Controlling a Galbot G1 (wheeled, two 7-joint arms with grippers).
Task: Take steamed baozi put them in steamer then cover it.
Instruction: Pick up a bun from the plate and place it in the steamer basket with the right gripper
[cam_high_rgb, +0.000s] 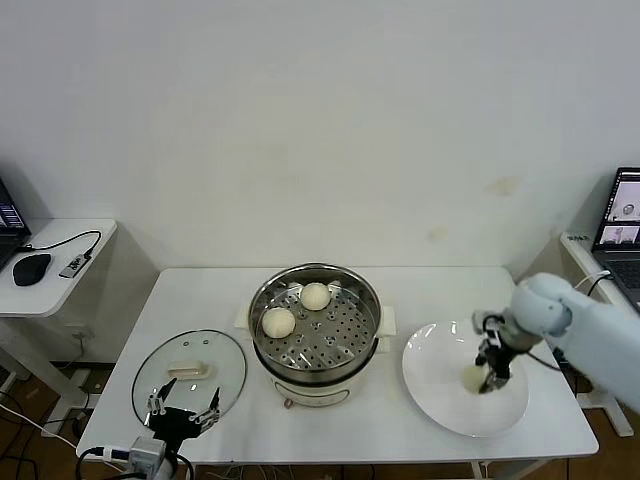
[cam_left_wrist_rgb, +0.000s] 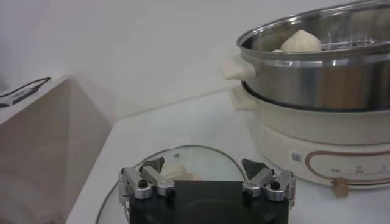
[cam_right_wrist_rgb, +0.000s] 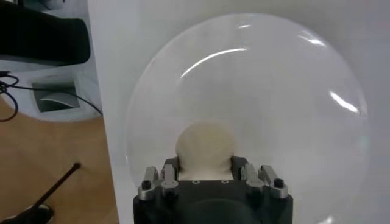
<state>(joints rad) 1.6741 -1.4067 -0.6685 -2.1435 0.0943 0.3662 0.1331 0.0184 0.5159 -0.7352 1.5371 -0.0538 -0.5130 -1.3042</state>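
In the steamer (cam_high_rgb: 316, 330), two pale round buns (cam_high_rgb: 279, 322) at ten and twelve o'clock; on the plate (cam_high_rgb: 440, 395), right gripper (cam_high_rgb: 490, 380) clamps a third bun (cam_right_wrist_rgb: 205, 146); left gripper (cam_high_rgb: 182, 408) gapes.

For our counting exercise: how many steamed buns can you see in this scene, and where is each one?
3. Two buns sit on the steamer tray; one bun is on the white plate, gripped by the right gripper. Others may be hidden.

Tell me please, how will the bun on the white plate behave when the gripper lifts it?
The bun looks soft and puffy, so it probably dents where the right gripper has shut on it. Its round shape suggests rolling on the smooth plate if released.
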